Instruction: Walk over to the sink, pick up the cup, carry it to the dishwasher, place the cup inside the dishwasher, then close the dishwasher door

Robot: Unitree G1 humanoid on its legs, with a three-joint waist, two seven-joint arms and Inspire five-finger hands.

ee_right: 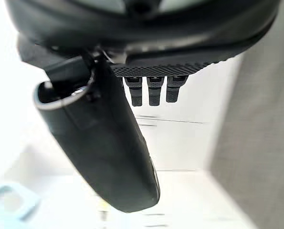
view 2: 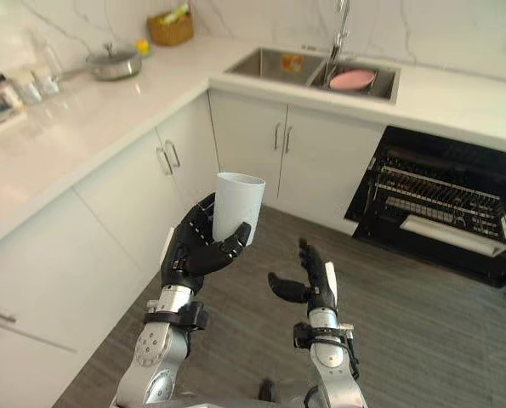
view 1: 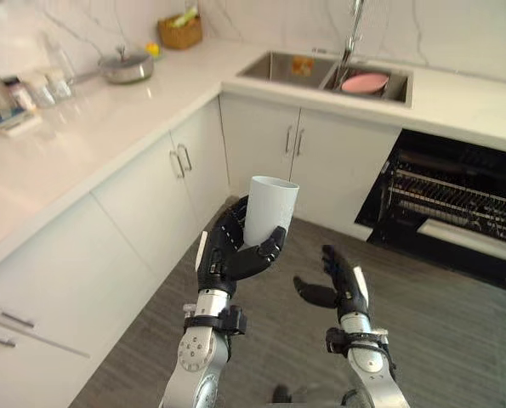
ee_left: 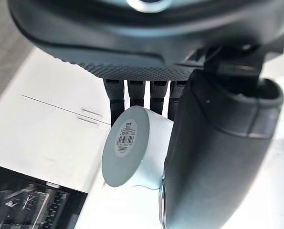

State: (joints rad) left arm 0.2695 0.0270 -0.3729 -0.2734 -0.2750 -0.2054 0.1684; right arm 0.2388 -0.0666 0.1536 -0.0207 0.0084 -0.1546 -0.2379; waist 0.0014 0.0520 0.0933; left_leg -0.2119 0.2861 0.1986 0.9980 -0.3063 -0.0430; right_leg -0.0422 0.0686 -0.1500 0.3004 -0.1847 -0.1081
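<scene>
The fingers (view 1: 268,249) of the left hand (view 1: 227,259) are curled round the lower part of a white cup (view 1: 271,204), thumb on one side and the rest wrapped across the other, holding it upright with its open mouth up. From the wrist, the cup's flat base shows with a small label stuck on it. The cup is in the air above the floor (view 1: 440,348), well apart from both sink and dishwasher. Beside it, a little lower, the right hand (view 1: 348,287) hangs with loose, parted fingers and nothing in it. The floor below is grey planking. White cabinet doors (view 1: 261,140) with slim metal handles run along two sides of a corner, under a pale tabletop (view 1: 91,136). Set into the tabletop is a double sink (view 1: 274,78) with a tap (view 1: 352,30) and a pink dish (view 1: 365,82) in one basin. To its right the dishwasher (view 1: 457,200) stands open, dark inside with wire racks. Farther along the tabletop are a lidded pan (view 1: 125,66), a basket (view 1: 180,34) and some jars (view 1: 31,89) against a marbled wall (view 1: 457,25).
</scene>
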